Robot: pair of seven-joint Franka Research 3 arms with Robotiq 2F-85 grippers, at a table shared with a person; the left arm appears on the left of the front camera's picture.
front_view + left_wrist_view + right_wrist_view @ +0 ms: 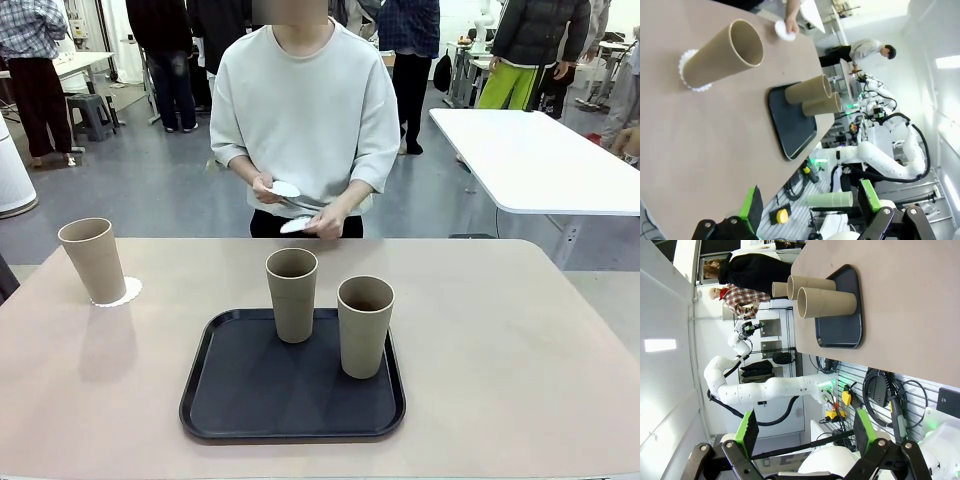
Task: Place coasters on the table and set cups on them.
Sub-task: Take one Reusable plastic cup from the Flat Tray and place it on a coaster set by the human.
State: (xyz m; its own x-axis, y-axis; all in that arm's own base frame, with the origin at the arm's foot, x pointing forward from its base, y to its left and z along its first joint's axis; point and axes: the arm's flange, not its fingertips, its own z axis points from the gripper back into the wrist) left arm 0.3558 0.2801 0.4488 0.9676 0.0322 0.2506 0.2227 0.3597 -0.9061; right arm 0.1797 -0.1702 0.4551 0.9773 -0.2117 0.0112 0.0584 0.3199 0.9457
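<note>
Closest to the front camera sat the black tray [230, 405], carrying two upright cups just beside each other: the rear cup [292, 295] and the front cup [365, 327]. A third cup [92, 260] stood on the placed coaster [128, 292] at the robot's left of the table [500, 340], well apart from the tray. Across the table the person held two more coasters, the upper coaster [286, 188] in one hand [262, 190] and the lower coaster [297, 225] in the other hand [328, 226], neither laid down yet.

The left end effector [810, 192] hung well back from every cup, fingers apart with nothing between them. The right end effector [805, 417] was likewise spread wide and empty.

One setting of three looked finished, so the step in hand was probably laying the next coaster. It should go flat on bare table, clear of the tray and spaced from the finished setting. The cup that follows would want a light grip around its middle, since a paper wall may buckle. A straight lift over the tray rim should avoid nudging its neighbour. Lowered dead centre, it would leave lace showing all round the base.
</note>
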